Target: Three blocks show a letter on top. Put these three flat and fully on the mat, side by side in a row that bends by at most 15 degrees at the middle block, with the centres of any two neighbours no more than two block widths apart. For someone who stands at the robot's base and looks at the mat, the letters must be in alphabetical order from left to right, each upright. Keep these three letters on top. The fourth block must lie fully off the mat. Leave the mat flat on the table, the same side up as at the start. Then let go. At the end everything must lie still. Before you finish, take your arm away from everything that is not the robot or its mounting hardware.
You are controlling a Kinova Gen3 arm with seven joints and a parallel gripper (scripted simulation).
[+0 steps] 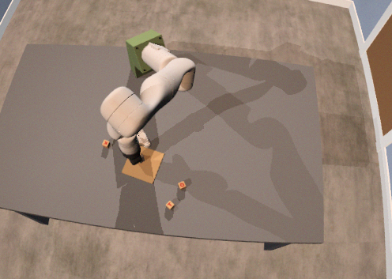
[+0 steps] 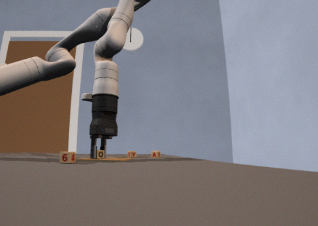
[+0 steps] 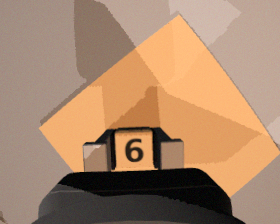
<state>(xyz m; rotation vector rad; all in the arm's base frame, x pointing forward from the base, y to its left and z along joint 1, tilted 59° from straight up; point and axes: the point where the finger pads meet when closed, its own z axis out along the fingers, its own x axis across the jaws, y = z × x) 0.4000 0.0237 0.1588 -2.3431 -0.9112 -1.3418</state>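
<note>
gripper (image 1: 136, 161) (image 2: 98, 155) (image 3: 134, 142) pinching 6-topped block (image 2: 100, 154) (image 3: 134, 150) over orange mat (image 1: 153, 170) (image 2: 120, 159) (image 3: 206, 85)

Views, three: top, high overhead, facing down, whole desk (image 1: 237, 143); exterior, desk-level, farther, facing three o'clock; wrist, closest, facing down, mat (image 1: 152, 172) (image 2: 123, 159) (image 3: 211, 90) common to all.

A big, flat grey-brown table (image 1: 245, 151) (image 2: 179, 193) fills the middle of the top view, with dark shadows on it. Around it is a blotchy brown floor (image 1: 79, 246). Pale blue walls (image 1: 373, 9) (image 2: 179, 84) stand at the upper right there. A brown door (image 1: 381, 84) (image 2: 38, 116) with a white frame (image 1: 373, 30) (image 2: 74, 116) is at the right edge; in the exterior view it is at the left, and a round white clock (image 2: 137, 39) hangs at the upper middle.
</note>
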